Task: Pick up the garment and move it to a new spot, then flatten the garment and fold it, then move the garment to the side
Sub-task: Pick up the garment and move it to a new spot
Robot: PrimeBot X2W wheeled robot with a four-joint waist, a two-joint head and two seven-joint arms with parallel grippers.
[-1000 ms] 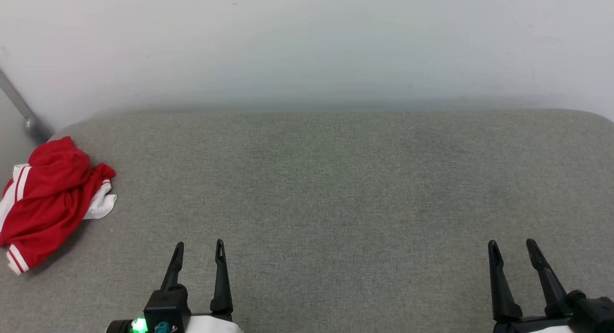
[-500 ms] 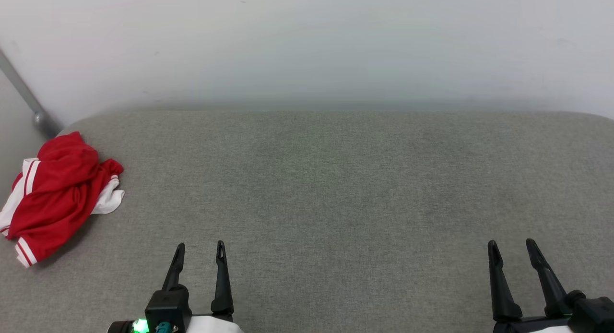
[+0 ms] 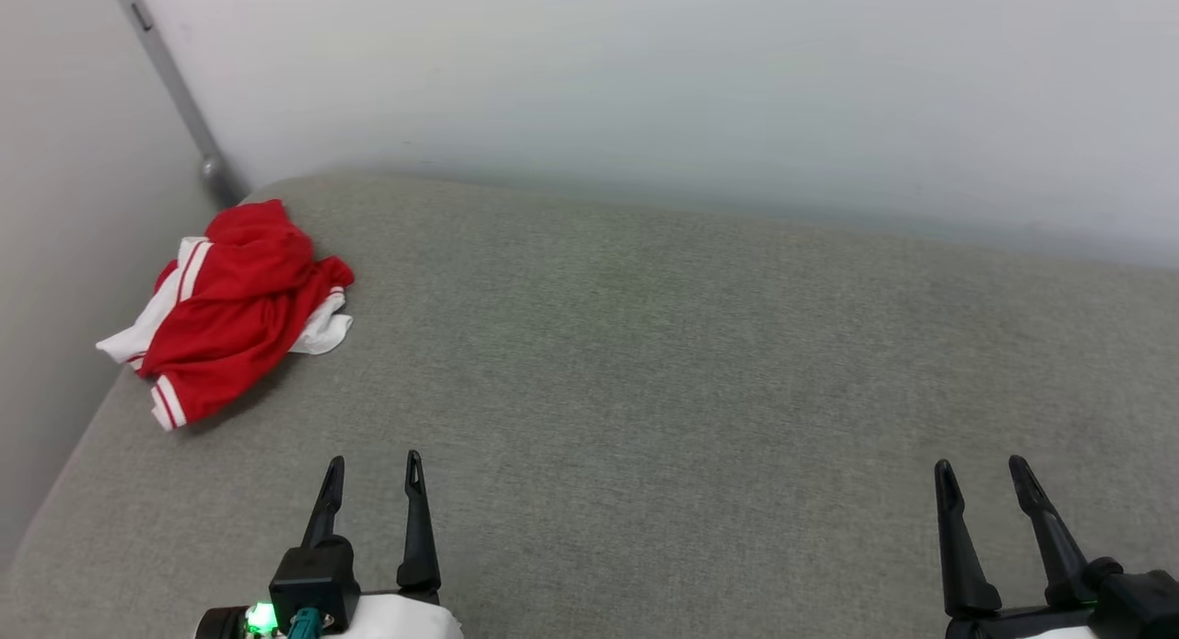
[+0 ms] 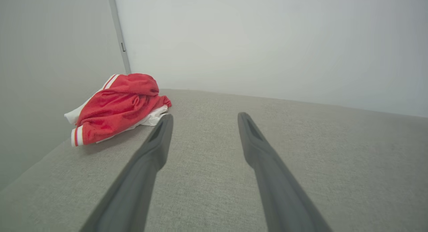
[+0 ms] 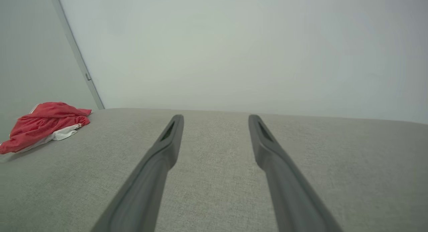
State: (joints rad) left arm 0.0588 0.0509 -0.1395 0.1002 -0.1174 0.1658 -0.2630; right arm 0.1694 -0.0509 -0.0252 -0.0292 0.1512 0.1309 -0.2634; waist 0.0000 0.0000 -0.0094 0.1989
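With the left gripper (image 3: 373,459) and right gripper (image 3: 978,464) both hovering, jaws wide and empty, the garment (image 3: 235,312) is lying bunched by the table's (image 3: 645,363) left edge, risking sliding off under a shallow pinch.

Both arms sit low and forward, jaws wide and empty. In the head view the left gripper (image 3: 375,458) is at about seven o'clock. Its two dark fingers (image 4: 147,158) are spread and point to twelve, the outer one leaning a touch toward one. The left wrist (image 3: 405,621) is pale, with a small green light (image 3: 262,618) glowing on its black housing. The right gripper (image 3: 979,462) is at about five o'clock, likewise spread, both fingers tilted slightly toward eleven.
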